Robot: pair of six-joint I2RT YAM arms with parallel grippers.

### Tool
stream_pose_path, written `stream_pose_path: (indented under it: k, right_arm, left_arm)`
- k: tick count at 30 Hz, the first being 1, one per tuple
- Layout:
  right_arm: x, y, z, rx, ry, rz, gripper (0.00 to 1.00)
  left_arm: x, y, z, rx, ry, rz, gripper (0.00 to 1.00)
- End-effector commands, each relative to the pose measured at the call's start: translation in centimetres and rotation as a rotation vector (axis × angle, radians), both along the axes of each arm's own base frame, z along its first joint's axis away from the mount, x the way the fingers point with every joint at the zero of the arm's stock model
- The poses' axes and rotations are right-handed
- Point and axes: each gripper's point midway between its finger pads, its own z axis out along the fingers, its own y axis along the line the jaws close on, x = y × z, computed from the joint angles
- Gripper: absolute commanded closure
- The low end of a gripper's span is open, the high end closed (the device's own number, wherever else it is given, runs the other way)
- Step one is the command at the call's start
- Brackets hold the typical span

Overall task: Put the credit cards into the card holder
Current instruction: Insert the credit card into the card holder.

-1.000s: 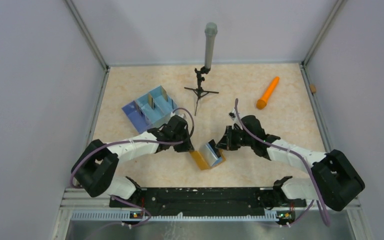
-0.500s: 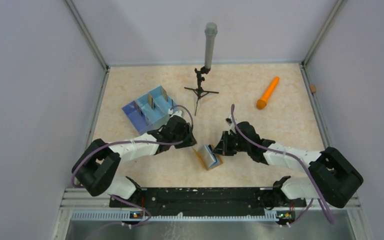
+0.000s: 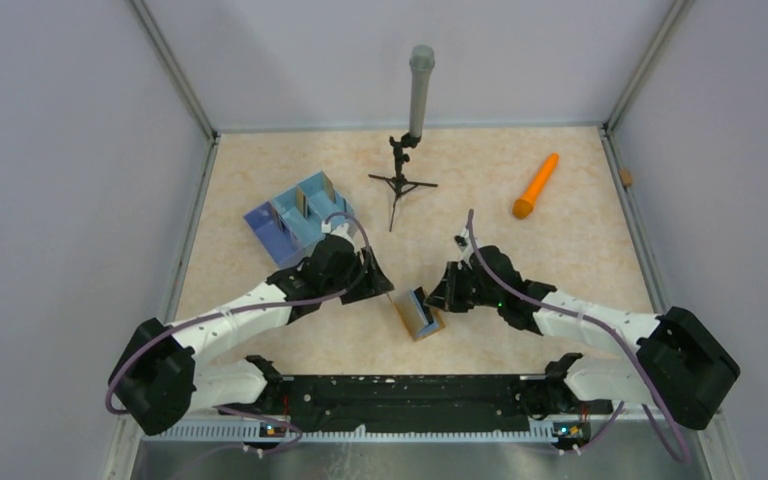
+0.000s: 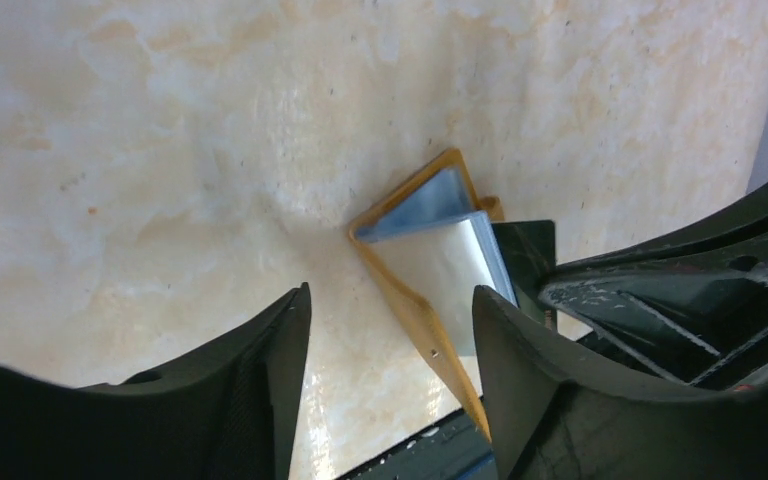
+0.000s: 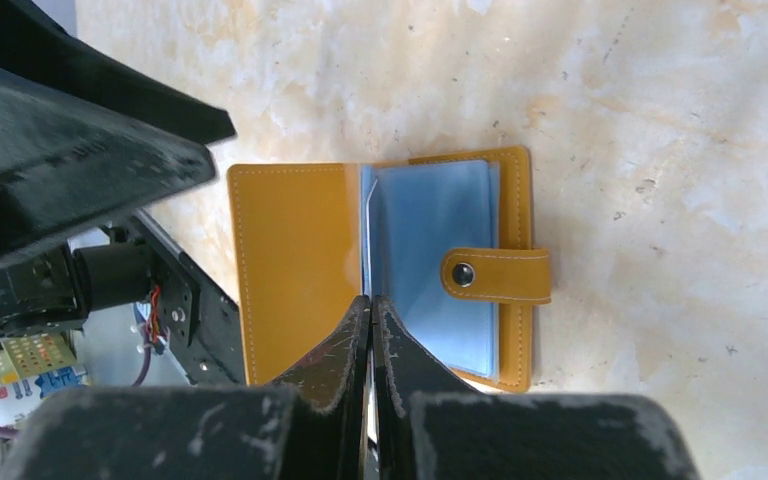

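The left hand (image 4: 390, 292) has just been released. A second ago it was nearly clenched at the near cover of the card holder (image 3: 420, 313); now its fingers are spread and nothing is held between them. The arm has also been drawn up a little, with the wallet still close before its fingers. The holder has been handed over, then, and the left hand is judged free for the next card.

On the left of the surface (image 3: 520, 270), the blue divided tray (image 3: 265, 220) is seen. Two credit cards (image 3: 301, 203) are stood upright in its compartments, so the loading is judged far from finished.

At the centre, the card holder is stood on edge, folded to a narrower V than a second ago. Its mustard covers are parted and its greyish-blue pockets exposed. Whether a card is already lodged in a pocket cannot be told.

Just right of it, the right hand (image 5: 371, 300) is kept clenched at the fold. A thin inner leaf appears to be pinched there, and the wallet is steadied by that alone.

Far right, an orange stick (image 3: 536, 186) is left lying.
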Motion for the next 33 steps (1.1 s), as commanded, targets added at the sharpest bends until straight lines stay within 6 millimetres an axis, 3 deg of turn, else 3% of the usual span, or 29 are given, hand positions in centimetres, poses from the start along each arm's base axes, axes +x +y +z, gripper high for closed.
stream_pose_path:
  k: [1,6,15,24,33]
  right_arm:
    - [0.6,1.6,3.7,0.062,-0.067,0.002,1.00]
    - [0.0,2.4,4.7,0.071,-0.085,0.018,1.00]
    - [-0.9,3.7,3.2,0.054,-0.055,0.043,1.00]
    - [-1.1,4.2,2.5,0.046,-0.049,0.049,1.00]
    - [-1.3,4.7,2.4,0.051,-0.046,0.065,1.00]
  left_arm:
    - [-2.6,-0.2,-1.0,-0.068,0.101,-0.029,0.39]
    - [-3.3,-0.3,-0.8,-0.111,0.109,-0.033,0.36]
    - [-4.0,-0.5,-0.3,-0.196,0.091,-0.037,0.27]
    - [-4.7,-1.2,-1.5,-0.241,0.127,-0.067,0.42]
    - [-4.9,-1.3,-2.5,-0.233,0.149,-0.073,0.43]
